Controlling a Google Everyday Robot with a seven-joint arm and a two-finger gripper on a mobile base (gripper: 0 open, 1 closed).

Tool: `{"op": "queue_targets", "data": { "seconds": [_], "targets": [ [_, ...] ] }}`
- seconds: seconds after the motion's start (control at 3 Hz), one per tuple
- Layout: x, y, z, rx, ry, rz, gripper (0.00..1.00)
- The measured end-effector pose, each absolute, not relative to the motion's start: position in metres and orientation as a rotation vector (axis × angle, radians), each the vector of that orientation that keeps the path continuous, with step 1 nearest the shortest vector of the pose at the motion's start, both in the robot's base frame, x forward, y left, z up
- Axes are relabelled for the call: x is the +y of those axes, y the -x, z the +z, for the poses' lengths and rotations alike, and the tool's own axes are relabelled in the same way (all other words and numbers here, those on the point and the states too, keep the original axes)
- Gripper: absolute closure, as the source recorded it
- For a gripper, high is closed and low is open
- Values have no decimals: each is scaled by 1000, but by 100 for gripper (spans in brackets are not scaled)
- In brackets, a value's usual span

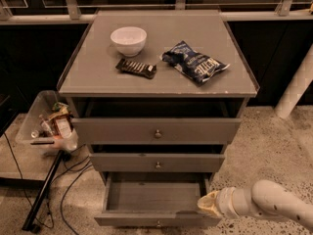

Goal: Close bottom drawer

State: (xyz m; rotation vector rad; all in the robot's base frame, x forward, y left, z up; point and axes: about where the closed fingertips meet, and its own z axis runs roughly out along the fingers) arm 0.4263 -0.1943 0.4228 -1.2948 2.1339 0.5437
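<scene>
Camera view. The bottom drawer (154,196), lowest of three, stands pulled out, with only bare grey board showing inside. It is rigid wood and probably slides easily, so push its front panel near the knob (157,224). The end effector (209,204) is at the drawer's right front corner; whether it is open cannot be told.

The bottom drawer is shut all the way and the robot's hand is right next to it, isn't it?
Not quite. The bottom drawer is pulled out, with its inside showing, as the camera view shows. The rest is right: the gripper is next to it, at the drawer's front corner.
</scene>
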Motion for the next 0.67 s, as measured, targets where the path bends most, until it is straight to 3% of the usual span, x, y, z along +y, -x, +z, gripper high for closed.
{"op": "queue_targets", "data": {
  "seconds": [0.67],
  "targets": [
    [-186,-416,366,2225,1222,591,100]
  ]
}}
